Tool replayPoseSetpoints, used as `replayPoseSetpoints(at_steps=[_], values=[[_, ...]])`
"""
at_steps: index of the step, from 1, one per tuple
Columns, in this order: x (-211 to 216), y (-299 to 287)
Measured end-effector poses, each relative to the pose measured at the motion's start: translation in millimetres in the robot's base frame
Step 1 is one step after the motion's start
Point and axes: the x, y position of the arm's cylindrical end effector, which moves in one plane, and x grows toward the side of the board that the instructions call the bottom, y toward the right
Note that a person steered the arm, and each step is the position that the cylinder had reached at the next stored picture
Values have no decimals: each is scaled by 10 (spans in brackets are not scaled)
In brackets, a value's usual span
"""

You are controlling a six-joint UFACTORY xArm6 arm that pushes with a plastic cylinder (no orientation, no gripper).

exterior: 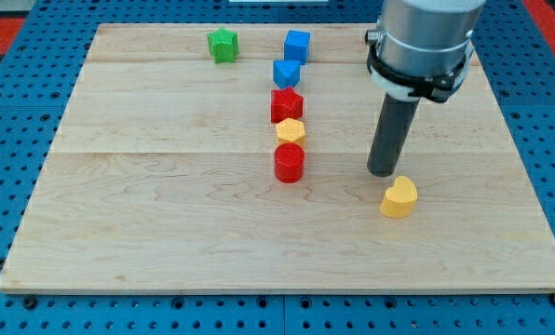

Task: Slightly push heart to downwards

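The yellow heart block [399, 196] lies on the wooden board [166, 214] at the view's lower right. My tip [383, 173] stands on the board just above and slightly left of the heart, very close to its upper edge; I cannot tell if they touch. The dark rod rises from the tip to the grey arm body at the view's top right.
A column of blocks stands left of my tip: a blue cube [297, 45], a blue block [286, 73], a red star-like block [286, 104], a yellow hexagon [291, 130] and a red cylinder [289, 162]. A green star [223, 45] sits at the top.
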Motion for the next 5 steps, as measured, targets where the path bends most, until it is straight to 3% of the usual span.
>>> replayPoseSetpoints(at_steps=[2,4,5], values=[[384,29],[644,-1167],[361,-1704]])
